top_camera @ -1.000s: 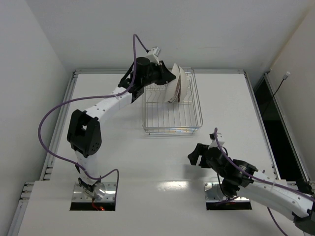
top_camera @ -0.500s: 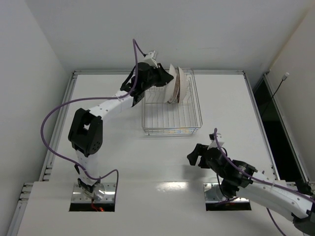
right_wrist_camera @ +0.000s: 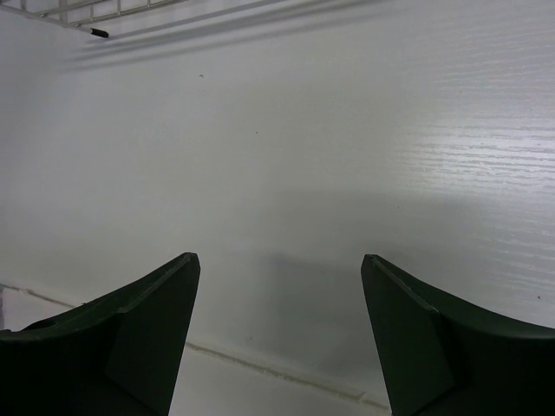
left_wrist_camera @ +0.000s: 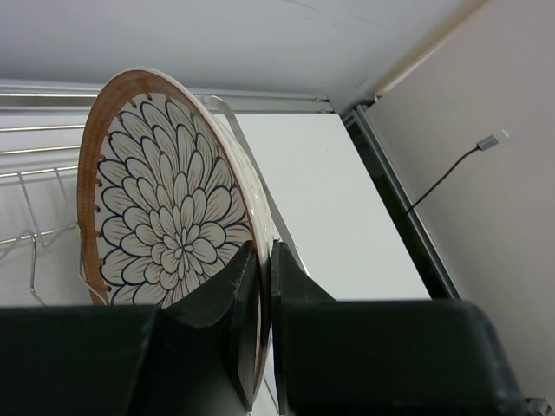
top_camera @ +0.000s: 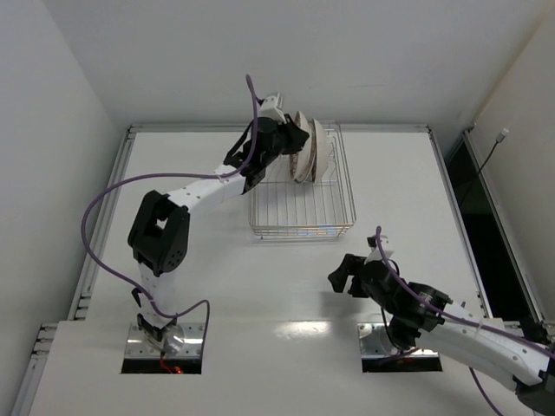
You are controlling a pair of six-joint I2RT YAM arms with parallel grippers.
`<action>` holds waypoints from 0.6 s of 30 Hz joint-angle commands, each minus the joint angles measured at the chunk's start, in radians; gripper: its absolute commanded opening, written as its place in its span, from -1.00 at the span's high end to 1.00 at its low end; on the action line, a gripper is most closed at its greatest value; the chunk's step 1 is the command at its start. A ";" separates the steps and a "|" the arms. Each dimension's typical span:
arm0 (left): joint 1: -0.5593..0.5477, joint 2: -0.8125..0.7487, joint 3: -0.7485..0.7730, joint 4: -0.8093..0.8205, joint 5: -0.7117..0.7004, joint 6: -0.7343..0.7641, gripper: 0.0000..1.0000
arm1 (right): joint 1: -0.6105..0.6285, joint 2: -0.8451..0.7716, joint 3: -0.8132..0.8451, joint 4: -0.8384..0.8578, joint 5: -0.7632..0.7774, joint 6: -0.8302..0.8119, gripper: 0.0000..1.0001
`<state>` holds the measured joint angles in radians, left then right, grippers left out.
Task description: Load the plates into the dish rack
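Observation:
My left gripper [top_camera: 293, 140] is shut on the rim of a plate [top_camera: 304, 159] with a brown-orange rim and petal pattern. It holds the plate on edge over the far end of the silver wire dish rack [top_camera: 303, 227]. In the left wrist view the fingers [left_wrist_camera: 245, 286] pinch the plate's [left_wrist_camera: 165, 217] right rim, with the rack wires [left_wrist_camera: 35, 178] behind it. Another plate [top_camera: 322, 149] stands upright just to the right of the held one; a third cannot be made out. My right gripper [top_camera: 341, 276] is open and empty, low over the bare table [right_wrist_camera: 286, 156], well in front of the rack.
The rack sits at the table's far middle, near the back rail. Its near corner [right_wrist_camera: 78, 12] shows at the top left of the right wrist view. A dark gap runs along the table's right edge [top_camera: 464, 173]. A cable hangs on the right wall [left_wrist_camera: 451, 169].
My left gripper has moved a little right and down with the plate, bringing it closer to the upright plate in the rack. The right arm has barely moved.

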<state>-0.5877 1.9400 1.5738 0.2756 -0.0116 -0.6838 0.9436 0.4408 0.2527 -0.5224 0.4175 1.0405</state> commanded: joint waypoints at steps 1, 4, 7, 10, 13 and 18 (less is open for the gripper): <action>-0.032 -0.010 0.068 0.172 -0.134 0.082 1.00 | -0.008 0.006 -0.006 0.041 0.003 0.015 -0.47; -0.064 -0.010 0.057 0.181 -0.200 0.115 1.00 | -0.008 0.006 -0.006 0.041 0.003 0.015 -0.47; -0.077 -0.010 0.014 0.230 -0.257 0.115 1.00 | -0.008 0.006 -0.006 0.041 0.003 0.015 -0.47; -0.096 -0.019 -0.023 0.267 -0.281 0.093 1.00 | -0.008 0.006 -0.006 0.041 0.003 0.015 -0.47; -0.106 -0.029 -0.060 0.295 -0.315 0.093 1.00 | -0.008 0.006 -0.006 0.041 0.003 0.015 -0.47; -0.106 -0.058 -0.159 0.379 -0.334 0.056 1.00 | -0.008 -0.004 -0.015 0.041 0.003 0.015 -0.47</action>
<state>-0.6880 1.9423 1.4597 0.4999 -0.2718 -0.6132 0.9382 0.4404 0.2508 -0.5171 0.4175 1.0405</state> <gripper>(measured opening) 0.051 0.732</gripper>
